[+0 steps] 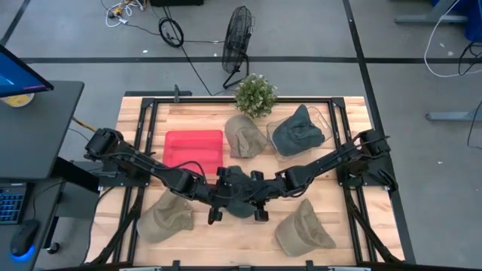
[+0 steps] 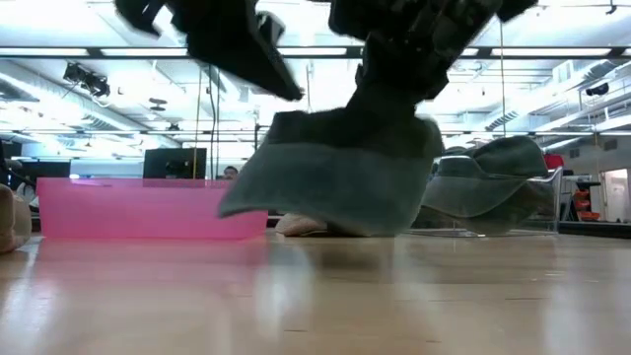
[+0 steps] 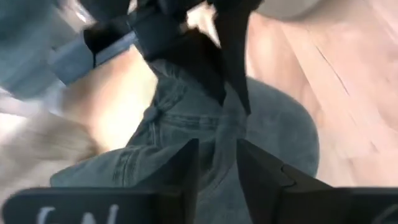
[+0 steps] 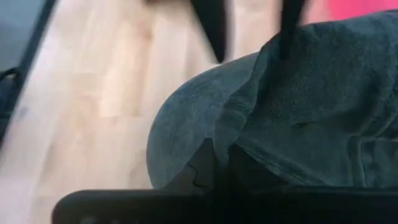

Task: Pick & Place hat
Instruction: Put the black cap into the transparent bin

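Observation:
A dark blue-grey denim hat (image 1: 239, 202) hangs between my two grippers at the table's middle, near the front edge. My left gripper (image 1: 224, 194) comes from the left and my right gripper (image 1: 257, 193) from the right; only the right one is shut on the hat. In the low view the hat (image 2: 345, 168) hangs under both grippers with its brim just above the wood. The pink bin (image 1: 193, 148) stands just beyond it, toward the far left. My left gripper has its two fingers (image 3: 186, 171) parted just over the hat, slanting down from the table's left. The hat hangs below it. My right gripper pinches a fold of cloth where crown meets brim (image 4: 239, 140) between nearly closed fingers (image 4: 205, 165), slanting down from the right. The brim (image 4: 186, 118) droops beyond them.
Two tan hats lie near the front edge, one left (image 1: 164, 218) and one right (image 1: 303, 229). Another tan hat (image 1: 245, 135) and a dark green-grey one (image 1: 297, 132) lie toward the far edge, by a potted plant (image 1: 256, 94).

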`<move>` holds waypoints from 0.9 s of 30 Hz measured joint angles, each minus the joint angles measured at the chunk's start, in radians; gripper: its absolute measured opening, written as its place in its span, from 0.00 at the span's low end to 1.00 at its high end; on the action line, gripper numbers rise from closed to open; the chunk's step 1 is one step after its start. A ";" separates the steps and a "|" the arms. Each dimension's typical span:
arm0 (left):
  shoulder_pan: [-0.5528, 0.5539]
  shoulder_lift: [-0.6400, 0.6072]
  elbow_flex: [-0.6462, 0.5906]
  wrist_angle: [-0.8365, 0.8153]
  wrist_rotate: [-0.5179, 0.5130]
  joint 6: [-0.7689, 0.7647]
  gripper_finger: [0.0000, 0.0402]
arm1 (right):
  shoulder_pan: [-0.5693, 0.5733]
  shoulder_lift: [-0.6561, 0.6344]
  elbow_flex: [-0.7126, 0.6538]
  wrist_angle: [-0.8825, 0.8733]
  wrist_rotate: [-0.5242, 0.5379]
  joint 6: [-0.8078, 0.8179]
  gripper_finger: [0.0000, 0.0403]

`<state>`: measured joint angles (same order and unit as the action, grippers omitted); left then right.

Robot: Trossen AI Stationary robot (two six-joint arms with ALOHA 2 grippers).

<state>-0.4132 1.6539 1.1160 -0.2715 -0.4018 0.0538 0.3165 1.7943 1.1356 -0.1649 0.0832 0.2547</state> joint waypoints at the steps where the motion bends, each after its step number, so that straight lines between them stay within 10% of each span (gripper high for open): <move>1: -0.007 0.000 0.022 -0.016 -0.028 0.009 0.30 | -0.001 -0.016 0.012 -0.037 0.026 0.000 0.02; 12: -0.021 0.000 0.227 -0.189 -0.121 -0.144 0.39 | -0.016 -0.234 0.248 -0.807 0.606 0.136 0.02; 27: 0.034 -0.094 0.442 -0.662 -0.227 -0.226 0.35 | -0.162 -0.380 0.035 -1.013 0.626 0.372 0.02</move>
<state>-0.3793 1.5601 1.5581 -0.9340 -0.6289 -0.1723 0.1549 1.4144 1.1707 -1.1783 0.7090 0.6268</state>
